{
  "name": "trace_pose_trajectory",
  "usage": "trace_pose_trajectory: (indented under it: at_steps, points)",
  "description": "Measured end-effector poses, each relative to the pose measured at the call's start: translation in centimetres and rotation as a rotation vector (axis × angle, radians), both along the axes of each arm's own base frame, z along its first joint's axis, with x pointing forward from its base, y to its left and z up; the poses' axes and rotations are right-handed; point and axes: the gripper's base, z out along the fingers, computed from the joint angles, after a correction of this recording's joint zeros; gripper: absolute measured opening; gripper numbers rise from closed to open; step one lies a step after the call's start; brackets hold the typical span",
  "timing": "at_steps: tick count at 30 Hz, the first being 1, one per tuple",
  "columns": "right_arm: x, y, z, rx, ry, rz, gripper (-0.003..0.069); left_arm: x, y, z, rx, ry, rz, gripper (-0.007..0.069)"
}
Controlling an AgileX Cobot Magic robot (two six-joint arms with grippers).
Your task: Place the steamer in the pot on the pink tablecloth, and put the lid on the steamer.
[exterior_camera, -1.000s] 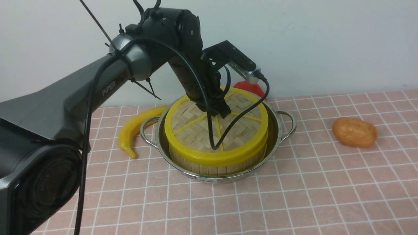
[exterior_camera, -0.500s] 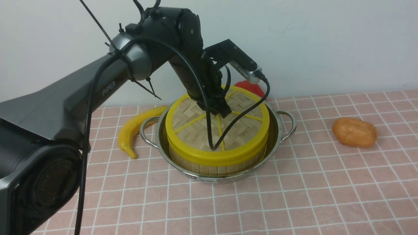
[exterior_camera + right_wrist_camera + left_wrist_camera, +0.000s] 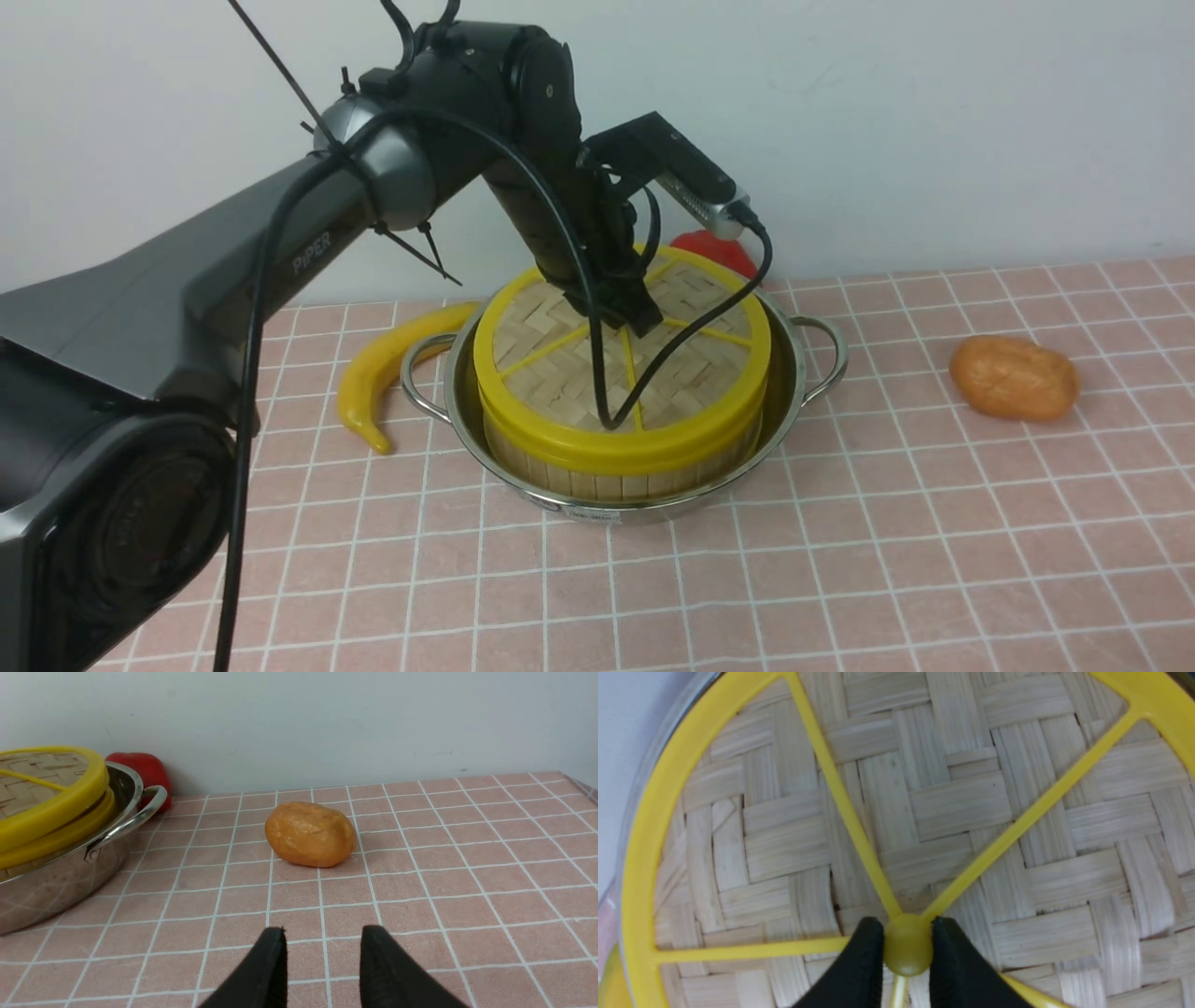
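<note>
Two fingertips of my left gripper [image 3: 907, 947] clamp the lid [image 3: 621, 359] knob; lid sits on the steamer [image 3: 597, 476] in the pot [image 3: 794, 373]. Risk: lifting w/o letting go drags lid off-centre. Only the wrist cam shows that grip; front cam hides it. Right gripper [image 3: 322, 956] hangs parted, holding nothing.

Lid [image 3: 560, 373] on steamer [image 3: 597, 476], steamer in pot [image 3: 794, 383], pot on tablecloth [image 3: 840, 560]. Banana [image 3: 383, 373] just left of pot; potato-like lump [image 3: 1013, 377] well right; red obj [image 3: 714, 250] behind pot. Left hand [image 3: 908, 952] at lid's knob [image 3: 908, 949].
</note>
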Motion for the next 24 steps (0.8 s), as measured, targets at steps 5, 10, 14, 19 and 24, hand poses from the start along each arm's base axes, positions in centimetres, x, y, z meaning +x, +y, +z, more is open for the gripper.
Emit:
trace_pose_trajectory:
  at_steps: [5,10,14,19,24]
  points:
    - [0.0,0.0,0.0,0.0,0.0,0.0,0.0242,0.2,-0.1,0.1,-0.009,-0.024,0.001,0.0213]
    - [0.0,0.0,0.0,0.0,0.0,0.0,0.0242,0.2,-0.1,0.4,-0.006,-0.03,-0.002,0.0349]
    - [0.0,0.0,0.0,0.0,0.0,0.0,0.0242,0.0,0.5,2.3,0.032,-0.054,0.008,0.0411]
    - [0.0,0.0,0.0,0.0,0.0,0.0,0.0242,-1.6,2.9,10.0,0.038,-0.202,0.146,0.0373]
    - [0.0,0.0,0.0,0.0,0.0,0.0,0.0242,-3.9,7.1,17.0,-0.053,-0.352,0.372,0.0138]
